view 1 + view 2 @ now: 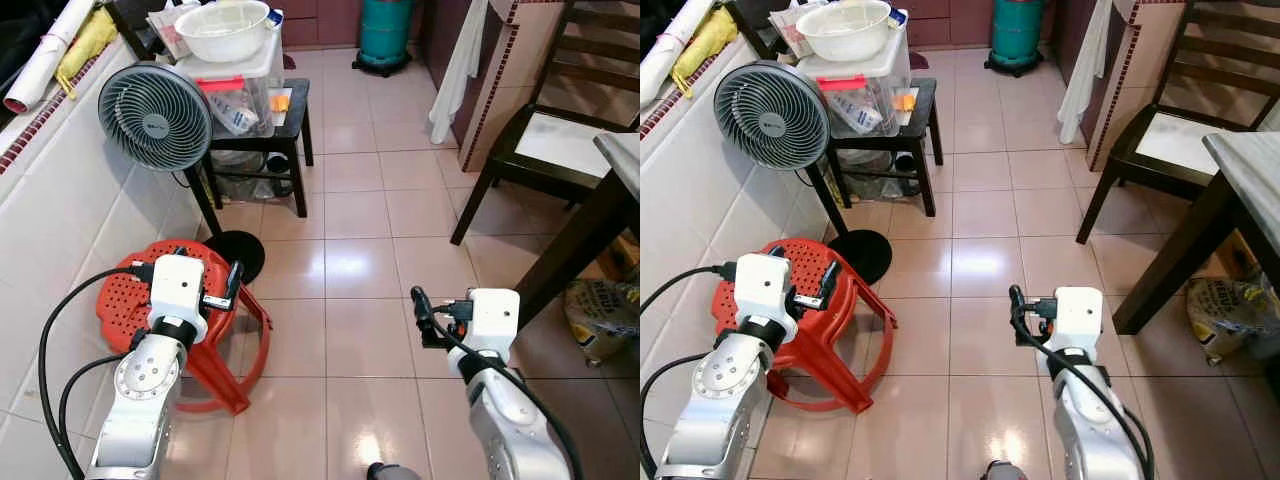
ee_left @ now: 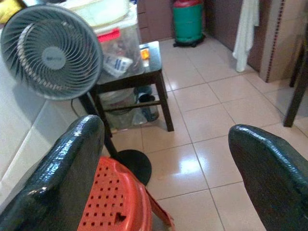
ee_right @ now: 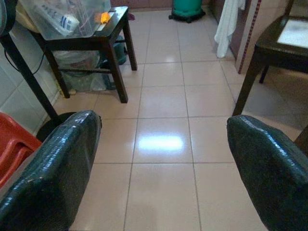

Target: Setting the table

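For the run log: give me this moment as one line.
left gripper: open, empty, over red stool | right gripper: open, empty, over floor tiles | dining table: at right, not reached

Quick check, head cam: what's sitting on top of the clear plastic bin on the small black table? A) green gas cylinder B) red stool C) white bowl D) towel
C: the white bowl rests on the lid of the clear plastic bin on the small black table, behind the fan.
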Available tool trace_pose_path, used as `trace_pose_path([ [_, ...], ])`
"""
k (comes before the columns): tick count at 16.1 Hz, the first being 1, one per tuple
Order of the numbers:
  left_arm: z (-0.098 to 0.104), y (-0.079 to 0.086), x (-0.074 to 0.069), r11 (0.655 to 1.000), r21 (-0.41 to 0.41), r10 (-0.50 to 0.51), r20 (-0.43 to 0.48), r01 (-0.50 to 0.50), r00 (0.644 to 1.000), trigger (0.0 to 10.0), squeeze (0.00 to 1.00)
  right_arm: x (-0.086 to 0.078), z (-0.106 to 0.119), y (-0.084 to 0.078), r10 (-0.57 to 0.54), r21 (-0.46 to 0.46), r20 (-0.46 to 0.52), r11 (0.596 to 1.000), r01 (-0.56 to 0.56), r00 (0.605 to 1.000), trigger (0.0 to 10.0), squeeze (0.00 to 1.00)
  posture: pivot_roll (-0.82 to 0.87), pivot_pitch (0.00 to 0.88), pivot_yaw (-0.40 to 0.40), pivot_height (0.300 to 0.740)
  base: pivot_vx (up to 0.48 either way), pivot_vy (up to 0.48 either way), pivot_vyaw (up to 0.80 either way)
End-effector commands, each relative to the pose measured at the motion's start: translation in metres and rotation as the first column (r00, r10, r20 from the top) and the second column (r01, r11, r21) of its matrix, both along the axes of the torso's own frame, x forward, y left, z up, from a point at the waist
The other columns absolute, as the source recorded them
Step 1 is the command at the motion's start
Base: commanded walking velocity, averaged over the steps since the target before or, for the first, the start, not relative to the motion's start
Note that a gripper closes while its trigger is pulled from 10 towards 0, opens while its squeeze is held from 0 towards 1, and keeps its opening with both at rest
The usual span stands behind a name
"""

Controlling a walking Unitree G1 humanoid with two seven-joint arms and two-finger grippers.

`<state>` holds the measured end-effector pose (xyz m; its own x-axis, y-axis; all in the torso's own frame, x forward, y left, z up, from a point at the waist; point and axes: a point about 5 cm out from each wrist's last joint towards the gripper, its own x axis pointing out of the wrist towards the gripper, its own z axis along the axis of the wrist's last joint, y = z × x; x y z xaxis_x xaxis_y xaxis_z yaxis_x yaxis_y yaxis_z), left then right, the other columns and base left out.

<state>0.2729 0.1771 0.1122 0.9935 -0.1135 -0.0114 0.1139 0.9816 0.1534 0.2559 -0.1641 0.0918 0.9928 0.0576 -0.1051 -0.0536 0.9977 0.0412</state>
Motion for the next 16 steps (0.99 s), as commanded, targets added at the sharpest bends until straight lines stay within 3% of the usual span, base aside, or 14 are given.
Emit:
trace_pose_path([
  [1, -0.0054, 0.0046, -0.0029, 1.000, 0.001, 0.031, -0.013, -0.031, 0.999, 10.0, 0.00, 0.0017, 0.0007, -0.0002, 0.007, 0.002, -0.004, 1.000, -0.007, 1.000, 10.0, 0.00, -0.16, 0.109, 0.044, 0.740, 0.000, 0.000, 0.00],
  [16, -0.0090, 0.0001, -0.0056, 0.999, -0.020, 0.043, -0.016, -0.043, 0.999, 10.0, 0.00, 0.0042, 0.0035, 0.0010, 0.034, 0.004, -0.002, 0.999, -0.034, 0.999, 10.0, 0.00, -0.16, 0.109, 0.030, 0.740, 0.000, 0.000, 0.00],
])
